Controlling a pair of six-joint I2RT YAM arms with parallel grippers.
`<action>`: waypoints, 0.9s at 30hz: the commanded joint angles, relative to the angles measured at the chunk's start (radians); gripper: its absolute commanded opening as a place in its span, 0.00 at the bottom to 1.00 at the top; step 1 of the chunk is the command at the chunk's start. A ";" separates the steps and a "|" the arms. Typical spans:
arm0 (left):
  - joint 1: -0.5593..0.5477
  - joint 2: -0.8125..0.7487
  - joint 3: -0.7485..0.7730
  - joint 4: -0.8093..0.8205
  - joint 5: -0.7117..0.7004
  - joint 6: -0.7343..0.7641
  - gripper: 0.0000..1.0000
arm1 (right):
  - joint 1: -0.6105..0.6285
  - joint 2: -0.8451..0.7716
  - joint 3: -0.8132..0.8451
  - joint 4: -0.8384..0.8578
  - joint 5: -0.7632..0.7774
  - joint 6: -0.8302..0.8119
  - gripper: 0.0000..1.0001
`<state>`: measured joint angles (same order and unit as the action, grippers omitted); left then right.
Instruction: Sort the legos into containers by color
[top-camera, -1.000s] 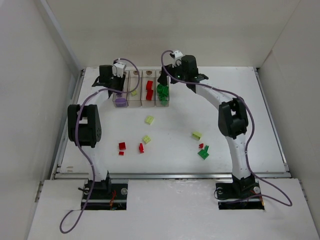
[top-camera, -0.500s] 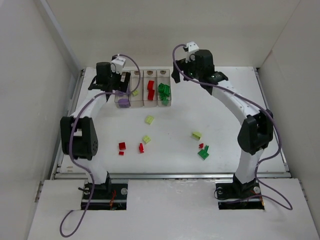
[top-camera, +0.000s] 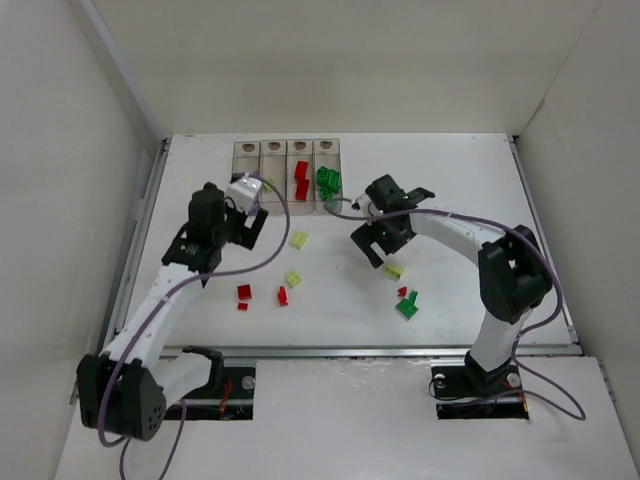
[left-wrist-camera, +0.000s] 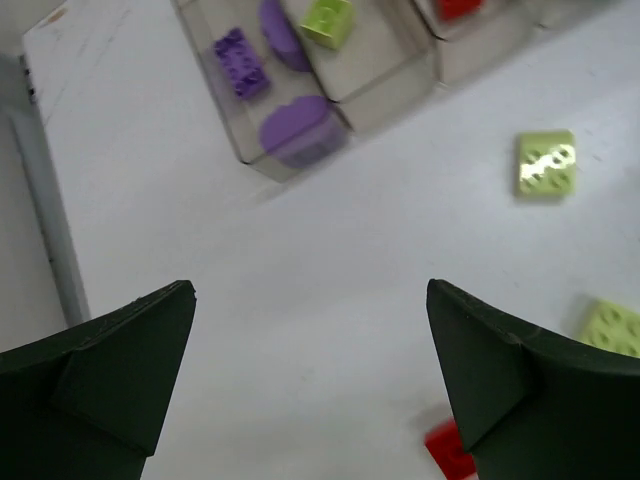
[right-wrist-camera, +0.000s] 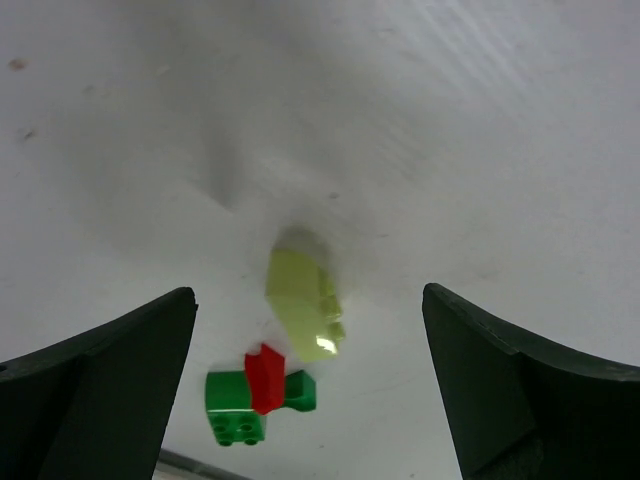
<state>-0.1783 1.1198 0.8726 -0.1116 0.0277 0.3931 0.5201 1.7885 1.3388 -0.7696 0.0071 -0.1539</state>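
Observation:
Four joined clear containers stand in a row at the back. In the left wrist view the first holds purple legos and the second a yellow-green one. Red legos fill the third, green legos the fourth. My left gripper hangs open and empty over bare table in front of the purple bin. My right gripper is open, above a loose yellow-green brick without touching it.
Loose on the table are three yellow-green bricks, red bricks and a green brick. White walls close in the left, right and back sides. A metal rail runs along the table's near edge.
The left gripper opened at the purple bin, then drew back toward the near side. The right arm swung from the green bin down over the yellow-green brick.

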 joint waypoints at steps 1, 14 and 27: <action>-0.122 -0.155 -0.085 -0.026 -0.075 0.056 1.00 | 0.054 -0.017 0.008 -0.052 -0.019 -0.079 1.00; -0.285 -0.359 -0.250 -0.017 -0.207 0.023 1.00 | 0.097 0.040 -0.079 -0.048 0.060 -0.030 0.85; -0.285 -0.359 -0.291 -0.016 -0.242 0.044 1.00 | 0.097 0.002 0.130 0.079 -0.078 0.027 0.00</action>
<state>-0.4583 0.7811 0.6044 -0.1467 -0.1848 0.4278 0.6121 1.8641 1.3407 -0.8013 0.0376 -0.1596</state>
